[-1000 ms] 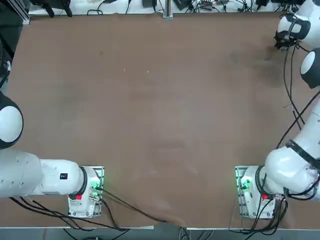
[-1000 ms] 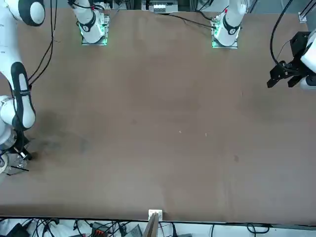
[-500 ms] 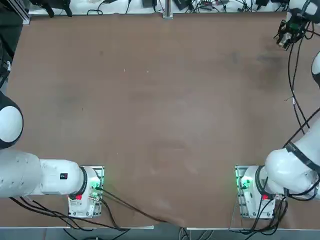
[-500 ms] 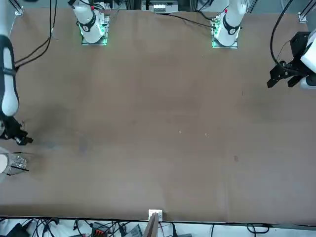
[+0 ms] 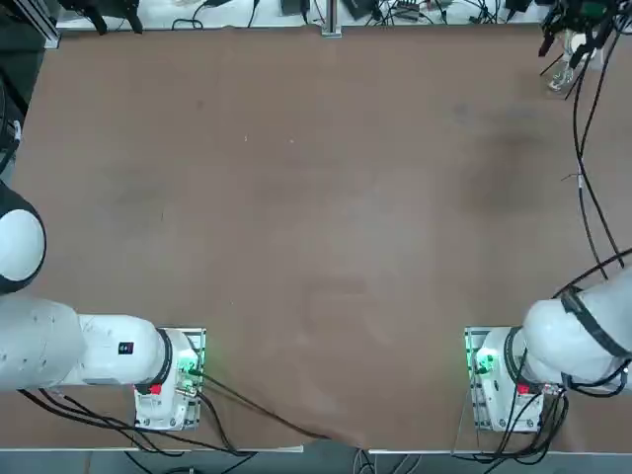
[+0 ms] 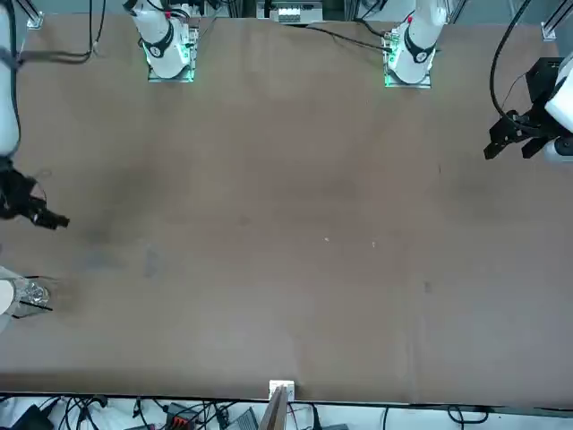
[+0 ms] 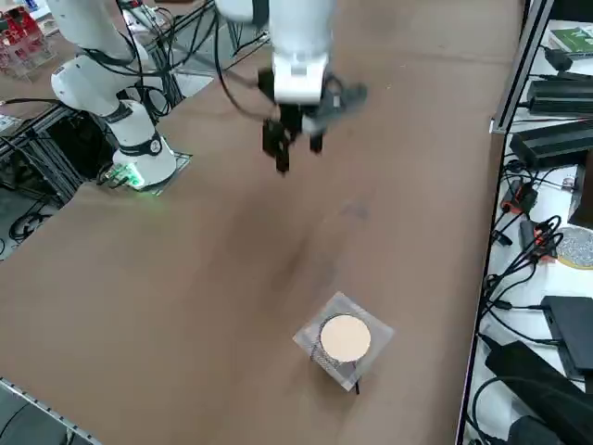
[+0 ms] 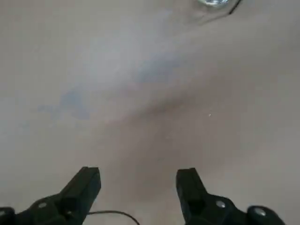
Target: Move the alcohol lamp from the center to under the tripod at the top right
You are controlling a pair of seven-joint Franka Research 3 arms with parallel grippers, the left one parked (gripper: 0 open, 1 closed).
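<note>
clear glass alcohol lamp [image 6: 32,293] is sitting under the tripod [image 7: 344,341] at the counter's [image 5: 316,217] far right corner; we are hanging our right gripper [image 7: 296,148] released and empty, well apart. placing looks done; next we are parking.

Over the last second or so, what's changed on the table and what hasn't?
The right gripper has let go and pulled away from the tripod: in the front view it was down at the stand a second ago, and now it hangs apart from it, jaws open and empty. The alcohol lamp stays under the tripod at the table's corner. The brown table is unchanged.
</note>
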